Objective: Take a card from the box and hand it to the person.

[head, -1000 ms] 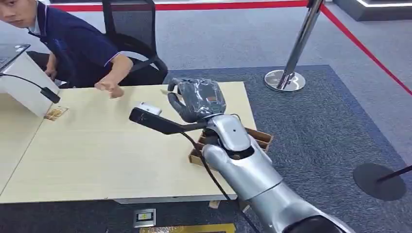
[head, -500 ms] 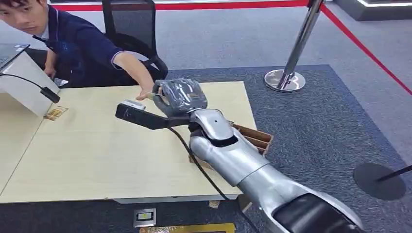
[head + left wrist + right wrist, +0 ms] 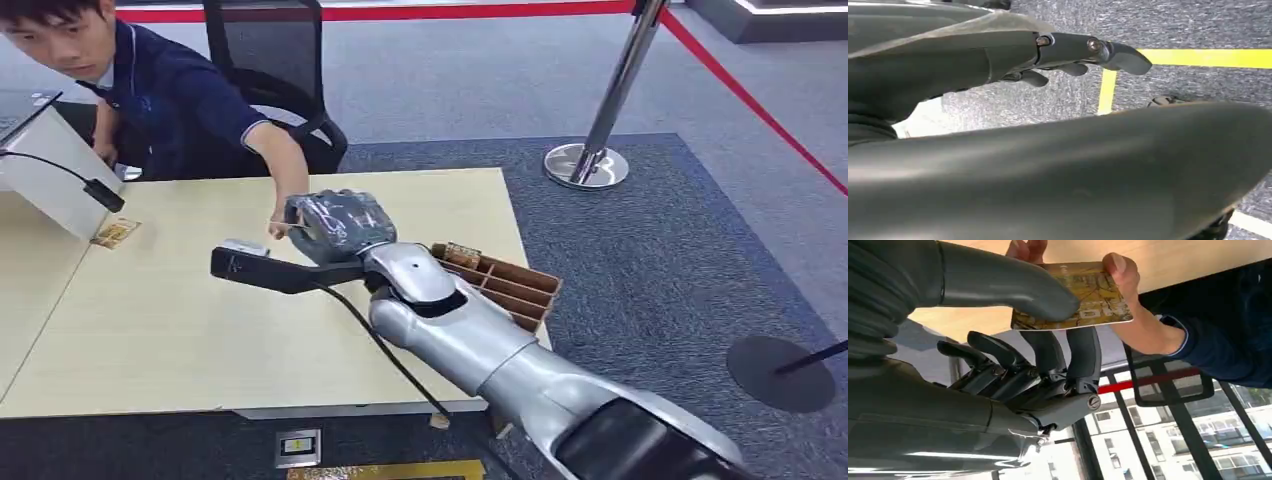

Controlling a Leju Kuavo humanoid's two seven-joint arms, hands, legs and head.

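Presently, a gold card (image 3: 1080,302) is pinched by the right hand (image 3: 1038,340) between the thick grey thumb, pressed on one face, and the darker fingers (image 3: 1083,352), set against the opposite face. The remaining fingers are seen curled loosely just beside the gripping ones, apart from the card. The card's far edge, beyond the fingertips, is grasped by the person's hand (image 3: 1120,272), with a thumb laid on the corner and further fingers visible behind the card; both hands are thus in contact with the card at once. In the head view the right hand (image 3: 335,222) is held above the light wooden table (image 3: 180,320), the person's hand (image 3: 283,222) touching it at the fingertip side. The brown compartmented card box (image 3: 500,283) is noted on the table behind the wrist, well apart from the fingers, partly hidden by the silver forearm. A second gold card (image 3: 113,233) is noted lying flat on the table, well away from the fingers.

The left hand (image 3: 1068,55) is observed over grey carpet with a yellow floor line; its fingers are extended and nothing is held by them.
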